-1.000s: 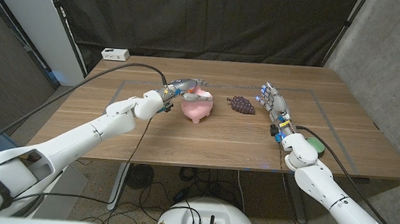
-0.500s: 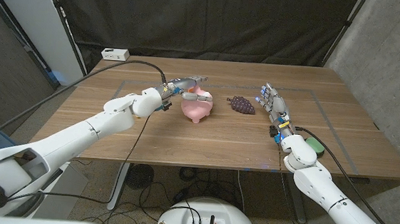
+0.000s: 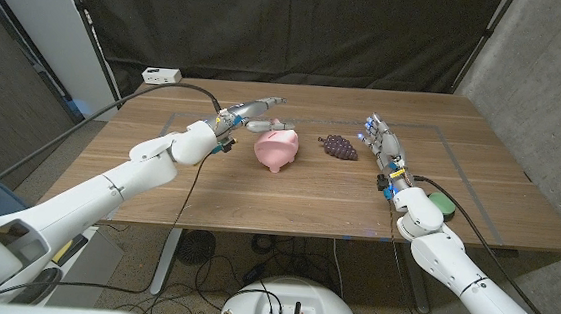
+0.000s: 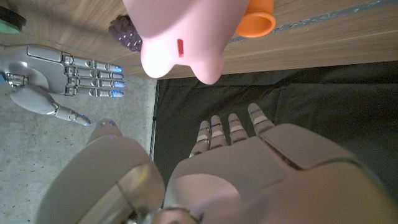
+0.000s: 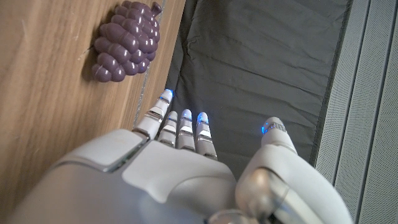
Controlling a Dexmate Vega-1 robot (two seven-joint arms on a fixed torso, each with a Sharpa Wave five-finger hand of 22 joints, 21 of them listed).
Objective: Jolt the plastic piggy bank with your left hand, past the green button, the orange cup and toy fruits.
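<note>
Only unlabelled piggy bank [image 3: 276, 149] beside left hand [image 3: 251, 112].

A: What's nearest the left hand [image 4: 261, 168]?
B: The pink piggy bank [image 4: 183, 34], on the wooden table [image 4: 323, 37], apart from the outstretched fingers [image 4: 230, 127]; the hand holds nothing.
A: And around the bank?
B: An orange cup [image 4: 258, 18] lies touching it on one side, purple grapes [image 4: 124, 34] just beside it on the other. The right hand [image 4: 53, 78] is beyond the grapes, fingers spread.

No text, label or number can be read anywhere.
</note>
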